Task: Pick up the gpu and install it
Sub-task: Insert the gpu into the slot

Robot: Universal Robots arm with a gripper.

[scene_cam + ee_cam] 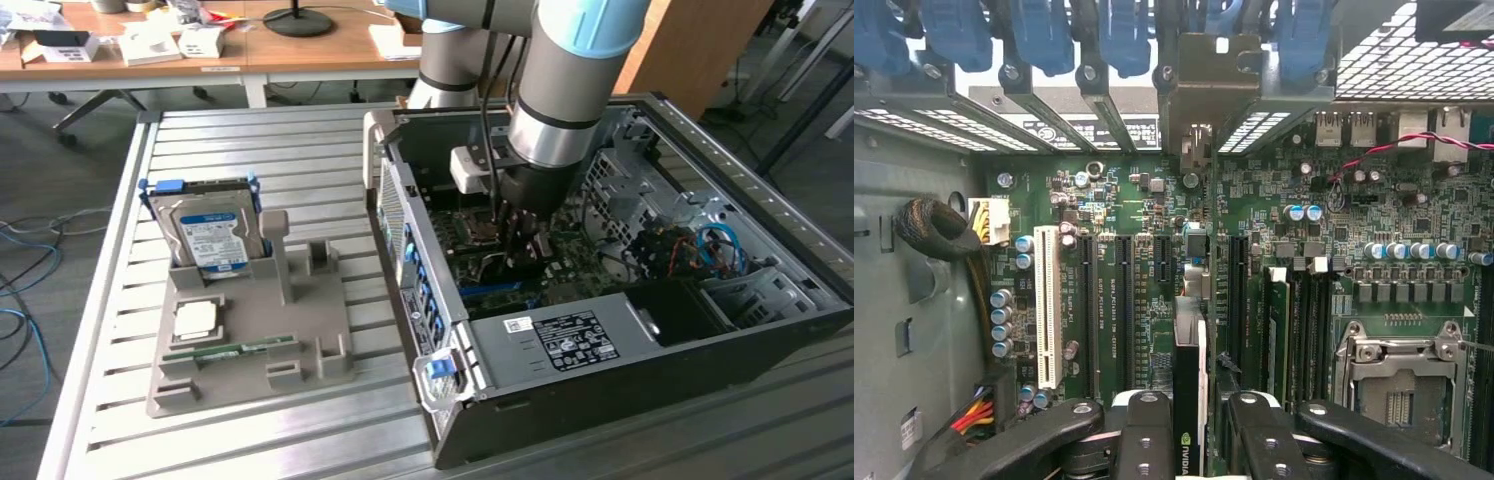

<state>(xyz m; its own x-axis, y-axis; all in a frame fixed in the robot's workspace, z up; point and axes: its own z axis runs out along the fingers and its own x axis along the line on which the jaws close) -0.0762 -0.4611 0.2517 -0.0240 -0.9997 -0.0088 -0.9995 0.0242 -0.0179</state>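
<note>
In the exterior view, an open computer case lies on its side on the slatted metal counter, near the counter's edge on the exterior view's right. The robot arm goes down into the case, and the gripper is low over the motherboard. Beside the case, toward the counter's edge on the exterior view's left, stands a grey holder. A silver hard drive with a blue and white label stands upright in it. A small square processor chip and a narrow green memory stick lie flat on its base. Behind the counter there is a wooden desk with boxes and a lamp foot.

In the wrist view, the two black fingers stand open around the gpu, one on each side of it. The card is seen on its edge, thin and dark, with a green logo near the fingers. It is inside the case, over the green motherboard, in line with the long black expansion slots and well apart from the white slot and the processor socket. I cannot tell if its lower edge already sits in a slot. In line with the card, at the rear wall under the blue latches, stands a grey metal bracket.
</note>
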